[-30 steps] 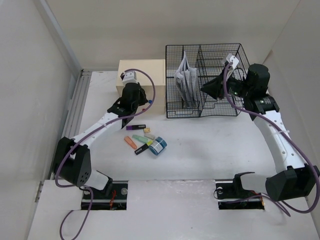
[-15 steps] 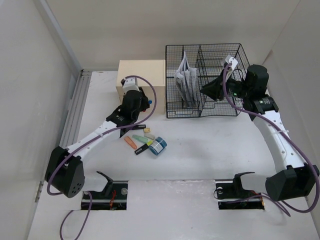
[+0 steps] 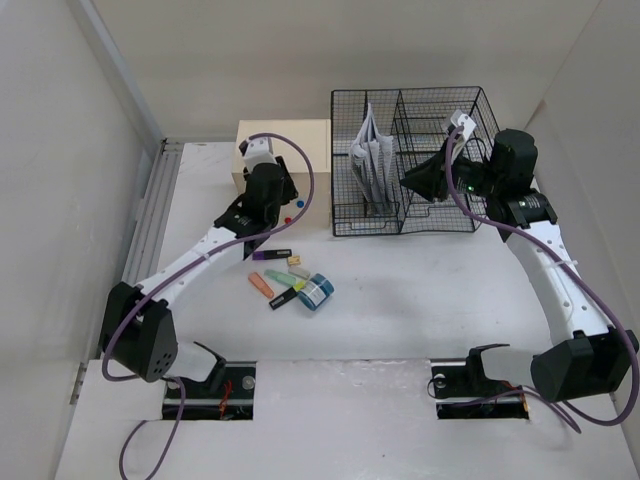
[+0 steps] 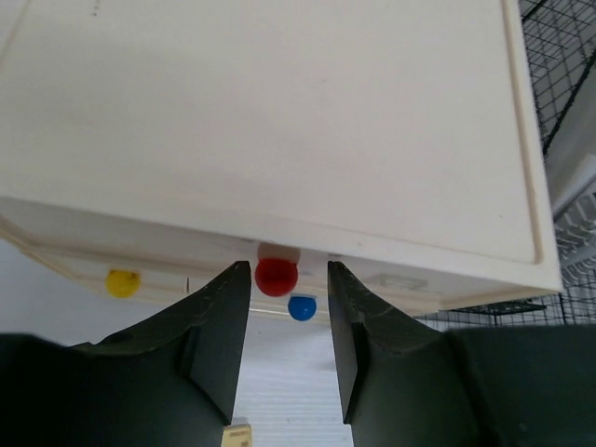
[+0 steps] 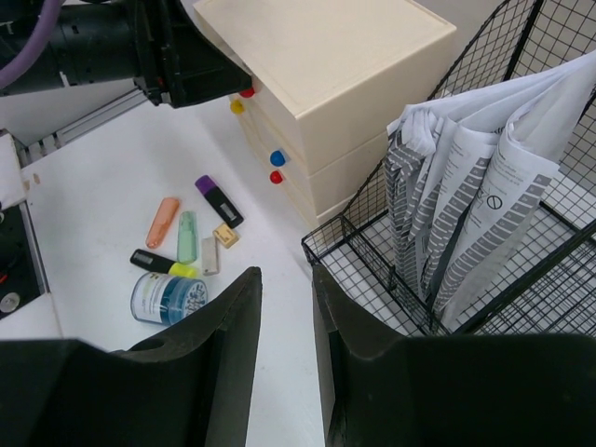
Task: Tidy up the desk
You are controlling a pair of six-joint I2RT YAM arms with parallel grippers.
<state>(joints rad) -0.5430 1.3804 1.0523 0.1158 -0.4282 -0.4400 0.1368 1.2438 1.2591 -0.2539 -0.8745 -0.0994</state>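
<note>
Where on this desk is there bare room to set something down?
The widest bare patch of the desk lies in front of the wire rack, between the tape roll and the right arm. A narrower strip runs between the grey rails and the left arm. Crowded: between the drawer box and the scattered markers, under the left arm.

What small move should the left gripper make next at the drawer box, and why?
Probably ease forward slightly and close on the red knob of the drawer box. In the left wrist view the knob sits between the tips of the open left gripper, not yet pinched.
</note>
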